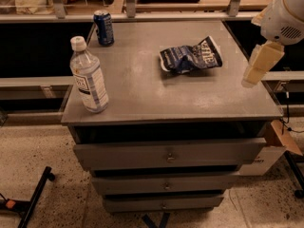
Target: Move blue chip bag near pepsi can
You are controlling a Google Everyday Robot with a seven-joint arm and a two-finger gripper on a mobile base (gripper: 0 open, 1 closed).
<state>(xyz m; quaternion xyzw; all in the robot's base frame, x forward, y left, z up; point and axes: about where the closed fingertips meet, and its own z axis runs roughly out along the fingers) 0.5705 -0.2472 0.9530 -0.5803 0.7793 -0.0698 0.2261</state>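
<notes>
Grey metal drawer cabinet with a flat top, centre of the frame; three drawers are set in its front, all with small knobs, and their contents are hidden. Crumpled dark navy foil blue chip bag with white lettering is laid flat on the cabinet top, right of centre in the upper half of the frame; whether it is sealed or what it holds cannot be told. Small dark blue pepsi can with a silver top rim is stood upright at the far left corner of the top, well apart from the bag. Tall clear plastic water bottle with a white cap and a pale label is stood upright at the near left corner, capped. Cream-coloured gripper on a white arm is held in the air at the right edge of the frame, beside the cabinet's right side and near the bag but apart from it; how far it is open cannot be told.
</notes>
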